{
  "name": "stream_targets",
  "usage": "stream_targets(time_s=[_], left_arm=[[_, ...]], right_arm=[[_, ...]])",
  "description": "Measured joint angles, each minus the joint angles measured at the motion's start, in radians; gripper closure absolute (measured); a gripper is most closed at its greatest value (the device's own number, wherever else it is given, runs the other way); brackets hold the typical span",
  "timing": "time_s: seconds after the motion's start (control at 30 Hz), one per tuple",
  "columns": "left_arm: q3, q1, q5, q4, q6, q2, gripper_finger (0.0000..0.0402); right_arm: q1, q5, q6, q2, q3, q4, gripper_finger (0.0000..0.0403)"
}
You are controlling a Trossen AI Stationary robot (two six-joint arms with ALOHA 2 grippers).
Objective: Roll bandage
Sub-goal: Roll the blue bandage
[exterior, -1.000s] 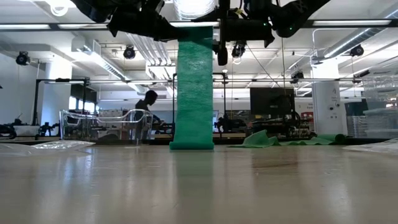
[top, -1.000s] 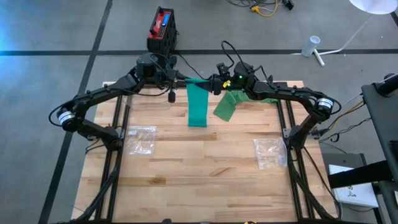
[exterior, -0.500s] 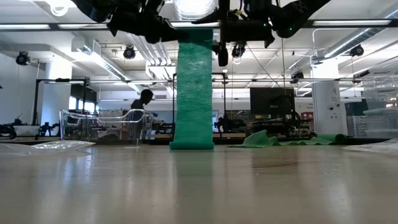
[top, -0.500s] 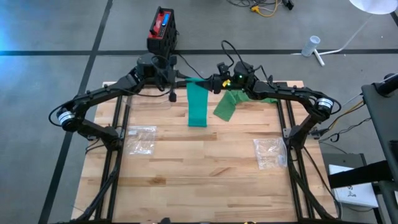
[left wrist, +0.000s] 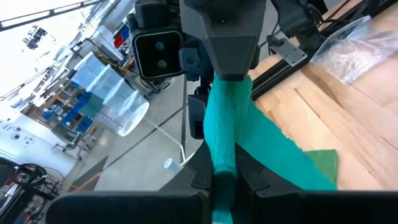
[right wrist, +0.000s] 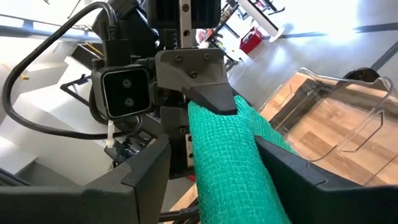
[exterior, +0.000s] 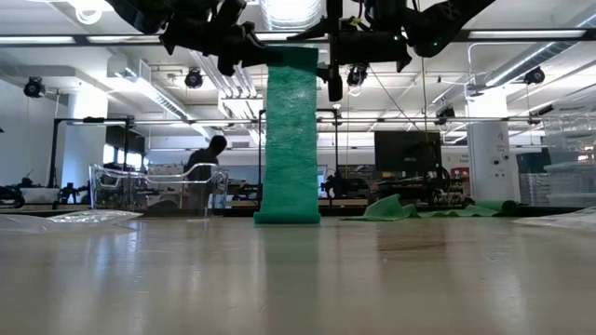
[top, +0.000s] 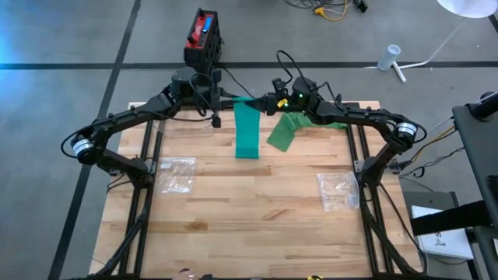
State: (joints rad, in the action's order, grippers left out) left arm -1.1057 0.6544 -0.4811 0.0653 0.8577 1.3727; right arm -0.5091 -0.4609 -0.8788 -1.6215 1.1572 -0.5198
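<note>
Overhead | left gripper (top: 230, 102) clamps bandage (top: 247, 131) | right gripper (top: 263, 102) straddles it, grip unclear | low: person (exterior: 197, 160)

Left tool (top: 230, 101) clamped shut; right tool (top: 260, 103) fingers apart, facing it.

Grey floor (top: 62, 31) crossed by dark tape lines (top: 93, 65); beyond the table, ceiling lights (exterior: 289, 11), clear bins (exterior: 158, 186), a seated person (exterior: 203, 158).

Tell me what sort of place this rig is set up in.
Probably a robotics lab or workshop: a wooden table on bare grey floor, ceiling strip lights, and clear plastic bins with monitors behind.
</note>
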Motion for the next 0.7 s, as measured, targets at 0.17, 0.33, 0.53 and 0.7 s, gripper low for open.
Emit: stream_targets(time_s=[0.17, 0.33, 0.53, 0.7], left_arm=[[0.002, 0.000, 0.004, 0.002, -0.001, 0.000, 0.0391], [0.003, 0.000, 0.002, -0.006, -0.002, 0.000, 0.0391], [0.003, 0.000, -0.001, -0.013, -0.028, -0.001, 0.0383], [0.003, 0.001, 0.007, -0.026, -0.119, -0.001, 0.0329]], right_arm=[[0.000, 0.016, -0.001, 0.000, 0.000, 0.000, 0.0189], [0.000, 0.018, 0.003, 0.000, 0.000, 0.003, 0.0210], [0.000, 0.025, 0.022, 0.000, 0.000, 0.007, 0.0274], [0.000, 0.039, 0.065, 0.000, 0.000, 0.018, 0.0329]])
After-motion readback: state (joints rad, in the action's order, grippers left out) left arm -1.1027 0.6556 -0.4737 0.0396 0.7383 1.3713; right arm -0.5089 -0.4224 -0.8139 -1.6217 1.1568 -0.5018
